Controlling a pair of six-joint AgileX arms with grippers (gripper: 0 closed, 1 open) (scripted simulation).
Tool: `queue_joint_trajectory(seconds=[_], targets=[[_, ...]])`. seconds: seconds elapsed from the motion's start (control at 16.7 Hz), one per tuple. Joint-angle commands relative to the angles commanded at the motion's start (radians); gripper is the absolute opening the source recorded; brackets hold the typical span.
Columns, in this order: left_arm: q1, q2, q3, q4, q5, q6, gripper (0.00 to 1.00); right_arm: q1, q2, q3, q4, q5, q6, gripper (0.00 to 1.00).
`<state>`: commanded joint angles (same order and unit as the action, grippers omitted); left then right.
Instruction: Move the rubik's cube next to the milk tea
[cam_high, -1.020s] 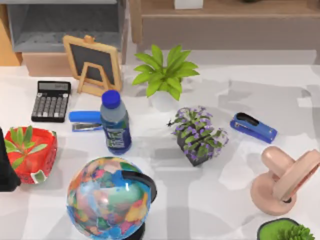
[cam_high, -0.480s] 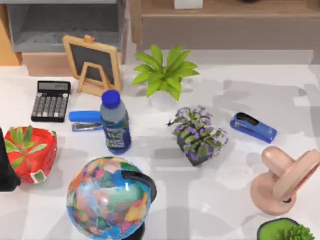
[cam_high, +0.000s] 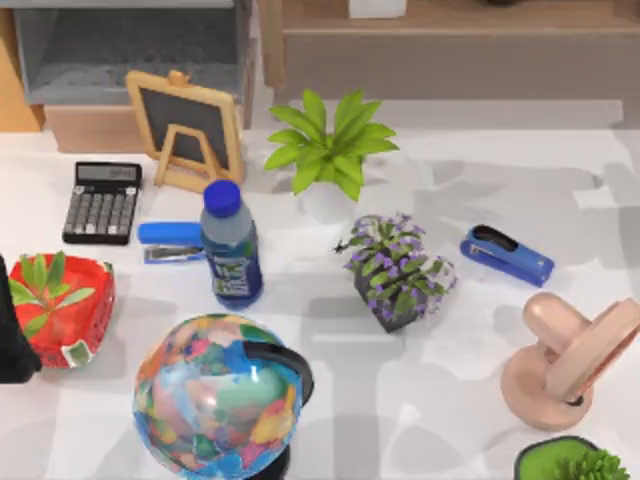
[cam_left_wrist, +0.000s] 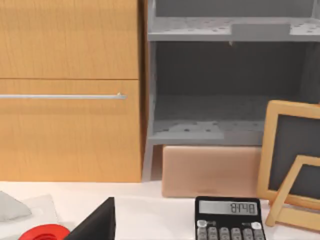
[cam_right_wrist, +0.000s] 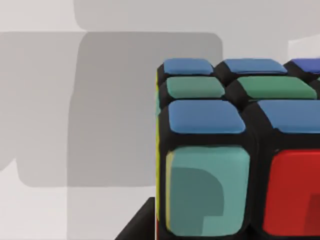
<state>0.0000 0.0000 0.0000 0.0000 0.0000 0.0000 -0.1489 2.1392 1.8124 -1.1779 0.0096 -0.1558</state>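
The rubik's cube (cam_right_wrist: 235, 150) looms close in the right wrist view, with blue, green, teal and red stickers, over pale table with a square shadow behind it. My right gripper (cam_right_wrist: 210, 230) is shut on it, and one black finger (cam_right_wrist: 140, 226) lies against its yellow side. The milk tea is out of view. My left arm (cam_high: 12, 340) sits parked at the top view's left edge, by the red pot.
On the table stand a globe (cam_high: 220, 395), a blue-capped bottle (cam_high: 230, 245), a purple-flower pot (cam_high: 395, 270), a green plant (cam_high: 328, 145), two blue staplers (cam_high: 507, 255), a calculator (cam_high: 102, 202), a small chalkboard (cam_high: 187, 128), a red pot (cam_high: 60, 310) and a pink stand (cam_high: 565, 360).
The grey shadows on the right side of the table have shifted in the top view. None of the table's objects has moved.
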Motion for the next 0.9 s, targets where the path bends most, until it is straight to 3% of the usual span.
queue_joint_trajectory(seconds=[0.78,0.9], targets=[[0.000,0.000,0.000,0.000,0.000,0.000,1.00,-0.023,0.038,-0.051,0.026,0.005,-0.002,0.00],[0.000,0.000,0.000,0.000,0.000,0.000,1.00,-0.023,0.038,-0.051,0.026,0.005,-0.002,0.15]])
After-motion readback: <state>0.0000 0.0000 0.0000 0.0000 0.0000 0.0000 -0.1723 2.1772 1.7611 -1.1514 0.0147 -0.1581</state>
